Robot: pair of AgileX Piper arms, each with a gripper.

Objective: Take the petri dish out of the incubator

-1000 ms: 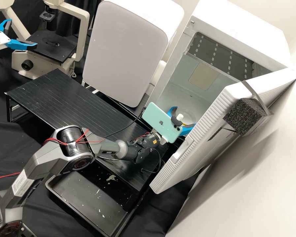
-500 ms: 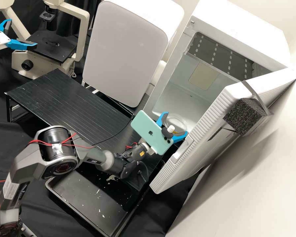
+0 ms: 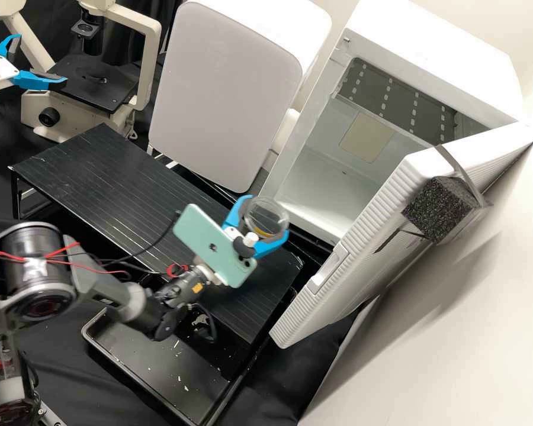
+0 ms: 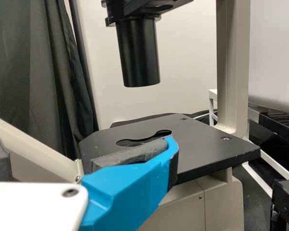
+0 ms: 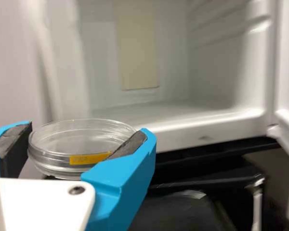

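The left claw [image 3: 40, 59] stood empty; the right claw [image 3: 259, 221] gripped the petri dish [image 3: 269, 213].
At far left, the first claw's blue fingers were spread wide by the microscope [image 3: 92, 86]; then, above the black desk [image 3: 112, 174], the other claw's fingers hugged the dish's sides, outside the white incubator [image 3: 426, 56], whose door [image 3: 361, 236] hung open at right.
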